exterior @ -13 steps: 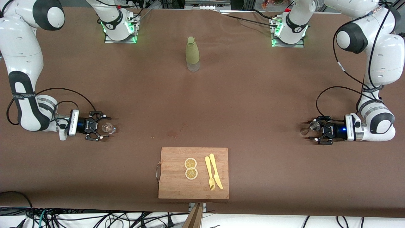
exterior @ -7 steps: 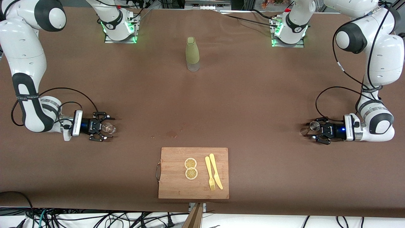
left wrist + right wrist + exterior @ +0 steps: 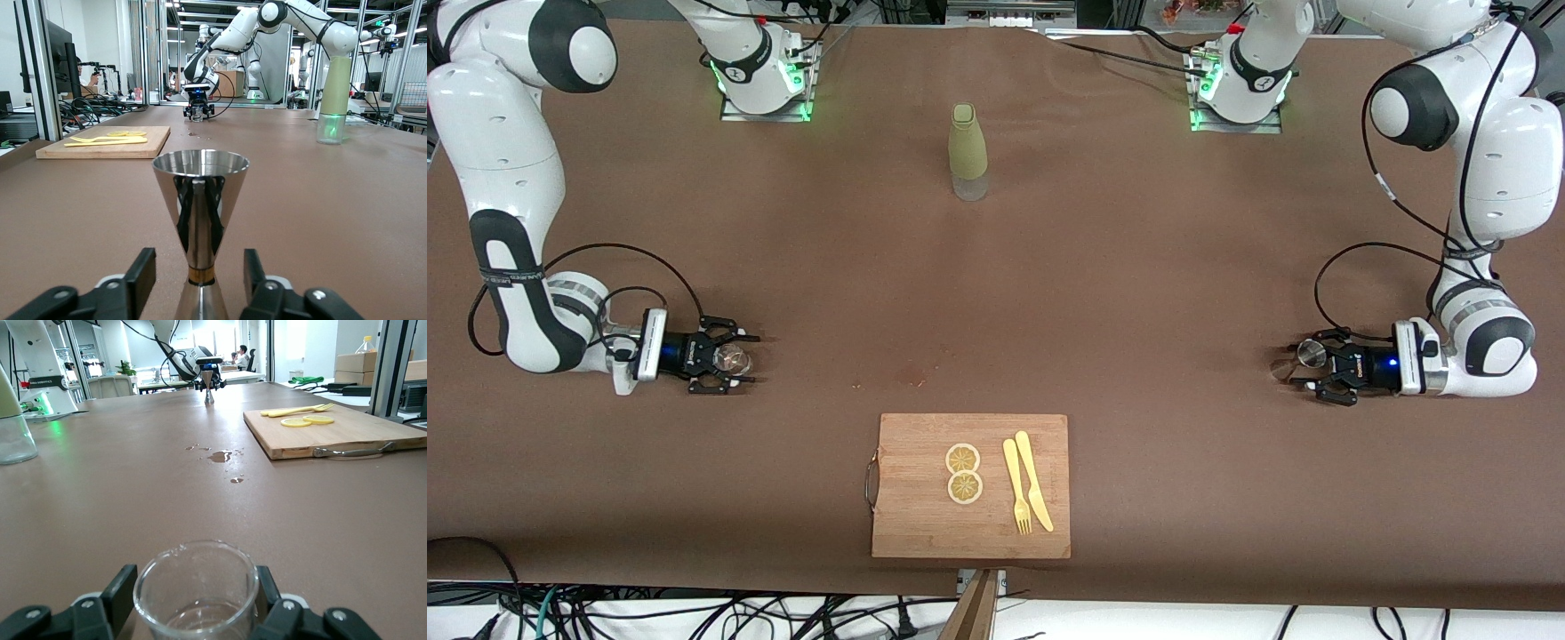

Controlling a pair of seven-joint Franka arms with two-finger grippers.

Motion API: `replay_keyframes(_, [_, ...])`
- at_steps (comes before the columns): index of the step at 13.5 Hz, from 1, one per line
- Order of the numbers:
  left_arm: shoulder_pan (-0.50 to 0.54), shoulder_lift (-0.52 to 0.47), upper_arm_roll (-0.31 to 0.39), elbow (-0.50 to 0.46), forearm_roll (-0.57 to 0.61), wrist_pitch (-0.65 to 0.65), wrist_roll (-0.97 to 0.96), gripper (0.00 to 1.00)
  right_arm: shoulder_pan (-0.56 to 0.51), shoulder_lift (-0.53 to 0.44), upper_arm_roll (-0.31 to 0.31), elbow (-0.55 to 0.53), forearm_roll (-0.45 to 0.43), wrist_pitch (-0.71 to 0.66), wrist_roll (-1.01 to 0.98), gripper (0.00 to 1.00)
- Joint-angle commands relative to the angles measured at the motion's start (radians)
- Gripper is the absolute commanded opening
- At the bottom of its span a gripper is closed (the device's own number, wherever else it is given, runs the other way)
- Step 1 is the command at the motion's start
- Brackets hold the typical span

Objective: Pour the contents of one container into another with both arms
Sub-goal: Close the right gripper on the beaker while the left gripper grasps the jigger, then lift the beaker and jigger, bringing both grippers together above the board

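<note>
a: what lies nearest the front camera?

b: a wooden cutting board (image 3: pixel 970 485) with a metal handle on the tabletop (image 3: pixel 1120 293). on it sit two lemon slices (image 3: pixel 964 473) and, beside them, a yellow fork (image 3: pixel 1016 487) and a yellow knife (image 3: pixel 1034 481).

a: and a little farther off?

b: a small wet spot (image 3: pixel 911 377) on the brown cloth, between the board and the middle of the tabletop. on the same line, toward each end, both end effectors sit low at the tabletop.

a: how does the right end effector (image 3: pixel 729 360) stand?

b: its fingers (image 3: pixel 113 597) flank a clear glass cup (image 3: pixel 195 595) that stands upright with a little liquid in the bottom. the fingers sit right at the glass wall on both sides, though whether they press it cannot be told.

a: and the left end effector (image 3: pixel 1307 366)?

b: it is toward the left arm's end of the tabletop, around a steel jigger (image 3: pixel 200 223). the jigger stands upright. the fingers (image 3: pixel 141 273) sit either side of its narrow waist with a gap showing on each side, so it is not clamped.

a: farthest from the camera?

b: an olive green bottle (image 3: pixel 967 151) with a clear base, upright near the middle, between the two arm bases (image 3: pixel 763 67).
</note>
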Motion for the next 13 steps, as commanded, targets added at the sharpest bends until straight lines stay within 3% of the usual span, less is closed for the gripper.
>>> replay_keyframes(1, [-0.01, 0.01, 0.014, 0.016, 0.006, -0.005, 0.071, 0.2, -0.005, 0.028, 0.004, 0.02, 0.017, -0.017, -0.02, 0.71])
replay_keyframes(3, [-0.01, 0.01, 0.014, 0.016, 0.006, -0.004, 0.088, 0.0, -0.007, 0.029, 0.003, 0.02, 0.017, -0.019, -0.02, 0.71])
replay_keyframes(7, [-0.01, 0.01, 0.014, 0.016, 0.004, -0.002, 0.089, 0.0, -0.008, 0.043, 0.001, 0.018, 0.049, -0.02, -0.033, 0.64])
replay_keyframes(10, [-0.016, -0.006, 0.016, 0.022, 0.018, 0.018, 0.093, 0.0, -0.008, 0.043, 0.0, 0.02, 0.048, -0.02, -0.052, 0.45])
replay_keyframes(13, [-0.053, -0.035, -0.008, 0.028, 0.08, 0.088, 0.086, 0.0, -0.008, 0.041, 0.0, 0.025, 0.048, -0.02, -0.053, 0.37])
